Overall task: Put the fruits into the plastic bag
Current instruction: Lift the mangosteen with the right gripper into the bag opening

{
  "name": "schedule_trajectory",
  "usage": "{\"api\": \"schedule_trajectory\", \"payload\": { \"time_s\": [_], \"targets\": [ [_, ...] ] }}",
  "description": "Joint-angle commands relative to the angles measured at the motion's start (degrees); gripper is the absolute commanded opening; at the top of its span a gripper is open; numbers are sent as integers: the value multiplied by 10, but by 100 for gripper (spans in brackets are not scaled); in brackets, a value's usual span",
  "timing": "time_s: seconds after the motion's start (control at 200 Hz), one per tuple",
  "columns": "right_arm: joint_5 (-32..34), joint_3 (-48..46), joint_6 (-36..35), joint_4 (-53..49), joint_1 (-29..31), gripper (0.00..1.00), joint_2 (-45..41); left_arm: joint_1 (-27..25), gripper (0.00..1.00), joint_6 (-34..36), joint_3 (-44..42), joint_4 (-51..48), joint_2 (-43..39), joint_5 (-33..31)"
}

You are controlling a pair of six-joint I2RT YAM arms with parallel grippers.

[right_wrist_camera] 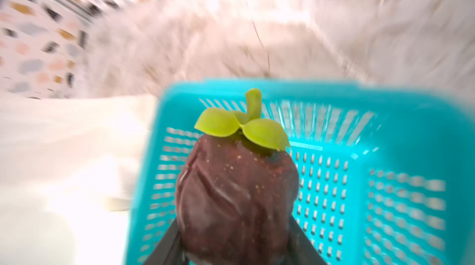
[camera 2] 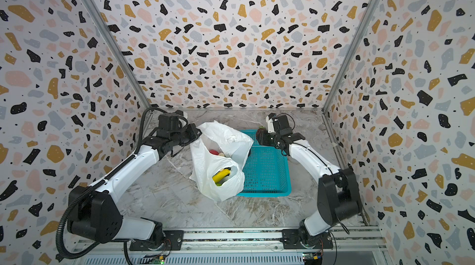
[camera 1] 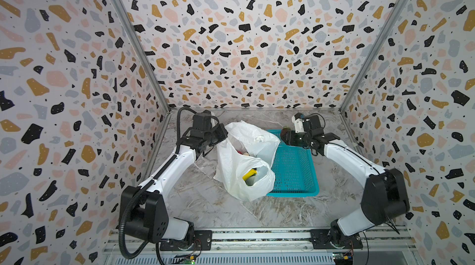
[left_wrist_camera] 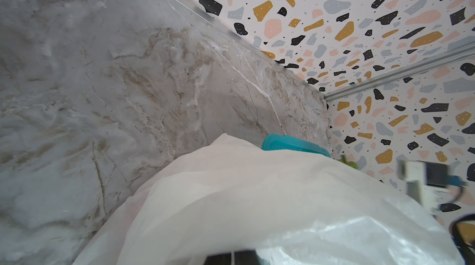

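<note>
The thin, crinkly white plastic bag slumps at the middle of the marble-patterned surface, overlapping the left rim of a teal perforated basket. A smooth yellow banana shows in its near opening. A red piece and a cream lump lie deeper inside. The left end effector is closed on the bag's far-left rim. The right end effector grips a wrinkled maroon fruit with green leaves, above the basket's far corner.
</note>
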Motion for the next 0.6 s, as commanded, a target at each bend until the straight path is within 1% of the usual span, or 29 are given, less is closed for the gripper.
{"api": "schedule_trajectory", "payload": {
  "time_s": [0.0,0.08,0.14,0.235,0.29,0.345,0.411,0.506,0.596],
  "targets": [
    [6,5,-51,46,25,35,-74,-2,0,5,17,8,9,7],
    [-9,28,-107,57,67,37,-96,-2,0,4,20,7,12,9],
    [-22,47,-155,50,112,37,-95,-1,0,5,22,7,13,9],
    [-25,84,-227,8,192,37,-64,-2,0,5,25,7,14,8],
    [-24,105,-253,-24,230,37,-35,-2,0,5,27,5,14,7],
    [-28,120,-263,-45,254,37,-9,-2,0,5,28,5,13,7],
    [-35,128,-257,-49,268,37,16,-2,0,6,27,4,8,6],
    [-48,141,-243,-55,269,38,52,-2,0,9,23,1,3,5],
    [-21,160,-238,-71,265,38,86,-2,0,16,22,-5,-3,5]
  ]
}}
